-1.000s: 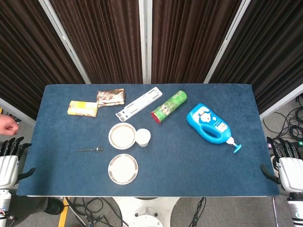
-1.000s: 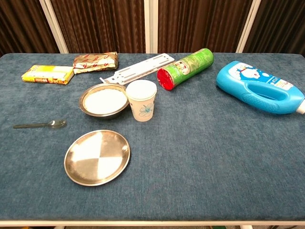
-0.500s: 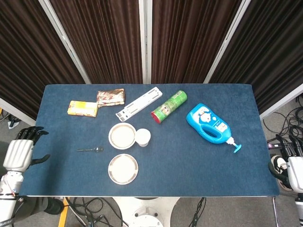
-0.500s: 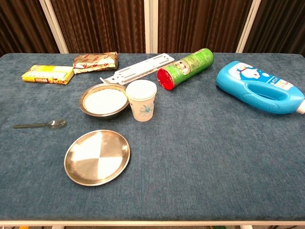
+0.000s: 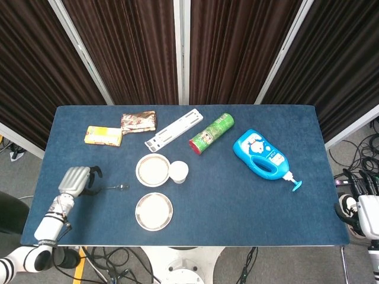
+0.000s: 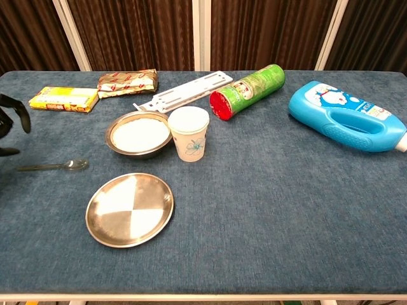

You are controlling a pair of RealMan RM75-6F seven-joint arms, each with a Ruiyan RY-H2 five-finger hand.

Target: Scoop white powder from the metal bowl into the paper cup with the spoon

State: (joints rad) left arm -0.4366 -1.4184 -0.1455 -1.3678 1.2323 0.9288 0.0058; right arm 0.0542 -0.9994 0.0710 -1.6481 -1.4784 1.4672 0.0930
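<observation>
A metal bowl (image 5: pixel 153 170) (image 6: pixel 138 135) of white powder sits left of centre, with the white paper cup (image 5: pixel 178 171) (image 6: pixel 189 132) upright and touching its right side. A small metal spoon (image 5: pixel 114 187) (image 6: pixel 54 166) lies flat to the left of both, handle pointing left. My left hand (image 5: pixel 76 180) (image 6: pixel 13 121) hovers just left of the spoon's handle, fingers apart and holding nothing. Off the table's right edge hangs my right hand (image 5: pixel 366 210), fingers extended and empty; the chest view does not show it.
An empty metal plate (image 5: pixel 154 210) (image 6: pixel 130 209) lies in front of the bowl. Along the back are a yellow packet (image 5: pixel 103 135), a foil snack bag (image 5: pixel 138 120), a white plastic strip (image 5: pixel 174 129), a green can (image 5: pixel 211 133) on its side and a blue detergent bottle (image 5: pixel 261 155).
My left hand has come in from beyond the table's left edge to just left of the spoon. The right hand stayed off the right edge. Nothing on the table has moved.
</observation>
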